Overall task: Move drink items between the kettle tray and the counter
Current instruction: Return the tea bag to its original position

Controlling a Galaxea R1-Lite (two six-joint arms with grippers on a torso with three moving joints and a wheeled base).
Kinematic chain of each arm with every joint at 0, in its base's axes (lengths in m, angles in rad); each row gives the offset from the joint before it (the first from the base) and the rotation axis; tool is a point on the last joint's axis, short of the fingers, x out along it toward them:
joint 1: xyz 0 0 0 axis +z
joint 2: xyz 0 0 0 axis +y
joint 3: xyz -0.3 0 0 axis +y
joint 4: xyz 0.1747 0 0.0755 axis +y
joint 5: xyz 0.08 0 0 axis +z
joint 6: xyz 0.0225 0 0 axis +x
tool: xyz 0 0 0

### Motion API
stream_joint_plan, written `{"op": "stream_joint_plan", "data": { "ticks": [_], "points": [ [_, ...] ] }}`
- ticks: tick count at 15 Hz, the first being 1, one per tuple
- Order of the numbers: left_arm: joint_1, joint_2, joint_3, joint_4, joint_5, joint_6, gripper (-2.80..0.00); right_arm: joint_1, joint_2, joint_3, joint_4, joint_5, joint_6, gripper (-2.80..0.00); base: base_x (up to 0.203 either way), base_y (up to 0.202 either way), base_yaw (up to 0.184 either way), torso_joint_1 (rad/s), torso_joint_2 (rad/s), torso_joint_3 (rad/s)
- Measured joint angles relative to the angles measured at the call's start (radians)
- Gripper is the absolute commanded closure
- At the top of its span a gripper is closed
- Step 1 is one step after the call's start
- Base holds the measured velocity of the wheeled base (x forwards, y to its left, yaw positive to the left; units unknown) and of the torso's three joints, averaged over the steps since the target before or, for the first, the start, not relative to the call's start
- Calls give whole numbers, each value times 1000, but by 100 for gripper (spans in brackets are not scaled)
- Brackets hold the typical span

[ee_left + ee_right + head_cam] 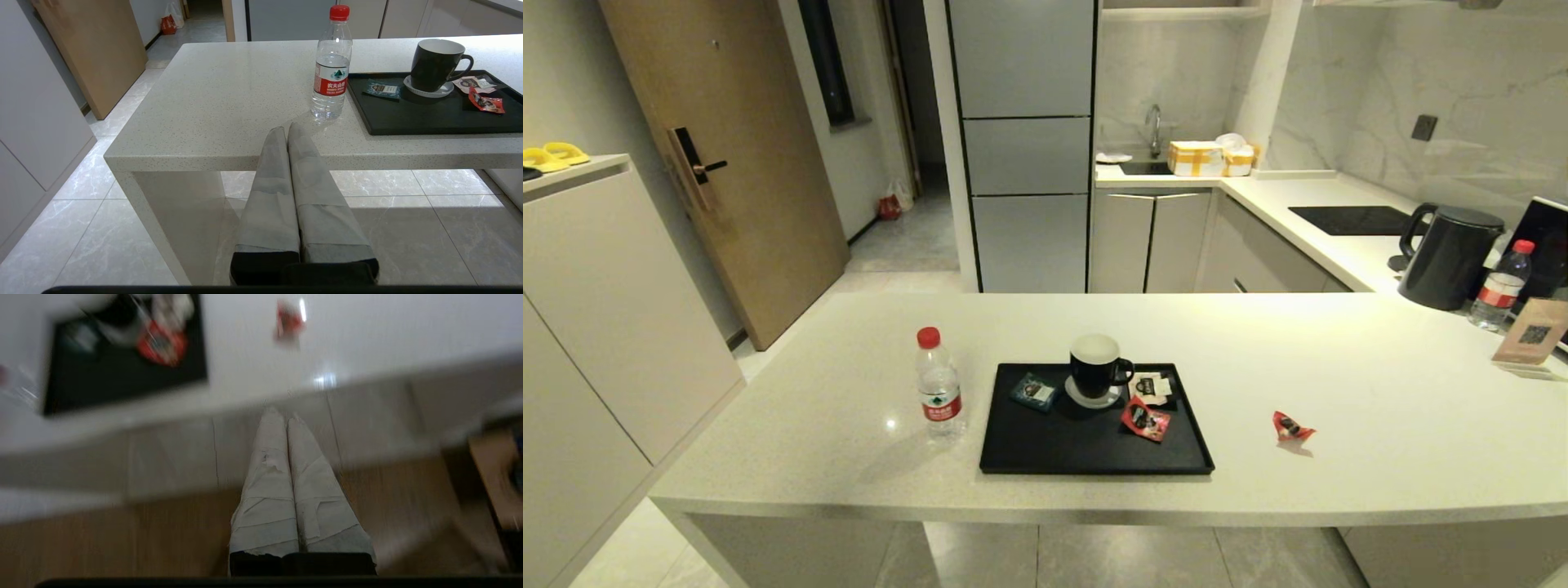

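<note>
A clear water bottle [938, 384] [331, 65] with a red cap and red label stands upright on the pale speckled counter [809, 408] just left of the black kettle tray [1086, 459] [429, 122]. One red sachet [1146, 420] [486, 103] lies on the tray; another red sachet [1292, 427] [289, 320] lies on the counter to the tray's right. My left gripper [287, 130] is shut and empty, hanging before the counter's front edge, short of the bottle. My right gripper [284, 415] is shut and empty, below the counter's front edge. Neither arm shows in the head view.
On the tray stand a black mug [1097, 367] on a white coaster, a dark teal packet [1034, 391] and a white packet [1152, 385]. At the back right are a black kettle [1450, 255], a second bottle [1499, 286], a small sign [1531, 331] and a hob panel [1352, 219].
</note>
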Motion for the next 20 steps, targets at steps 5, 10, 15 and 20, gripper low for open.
{"op": "stream_joint_plan", "data": {
  "ticks": [5,10,15,20],
  "points": [
    [1,0,0,0,0,1,0,-13,624,-122,-5,7,37,0,0,0,0,0,0,0],
    [0,0,0,0,0,0,0,-28,1111,-410,-59,9,78,-280,0,0,0,0,0,0],
    [1,0,0,0,0,0,0,-30,1406,-669,-62,5,131,-280,0,0,0,0,0,0],
    [0,0,0,0,0,0,0,-35,1500,-760,-67,-1,148,-280,0,0,0,0,0,0]
  ]
}}
